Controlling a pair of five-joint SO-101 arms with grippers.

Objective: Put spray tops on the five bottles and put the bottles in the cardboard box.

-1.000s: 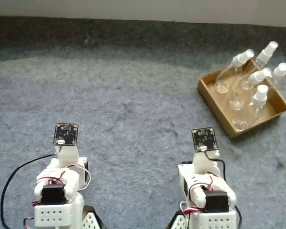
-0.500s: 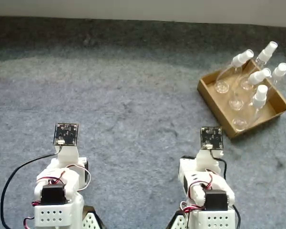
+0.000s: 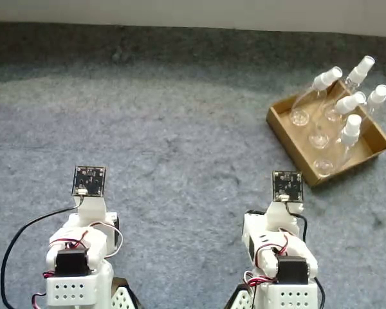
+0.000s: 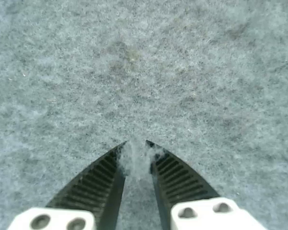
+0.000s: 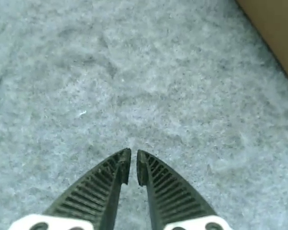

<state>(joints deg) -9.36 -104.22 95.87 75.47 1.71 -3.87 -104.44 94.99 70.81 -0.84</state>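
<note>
Grey felt-like counter, with a cardboard box lying flat at the far right.

Cardboard box cut off at the right wrist view's edge. Left arm and right arm cut off low in the high view.

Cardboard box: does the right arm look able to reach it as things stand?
Probably yes: the right gripper is shut and empty, and only bare grey carpet lies between it and the cardboard box, whose corner its wrist view shows.
</note>
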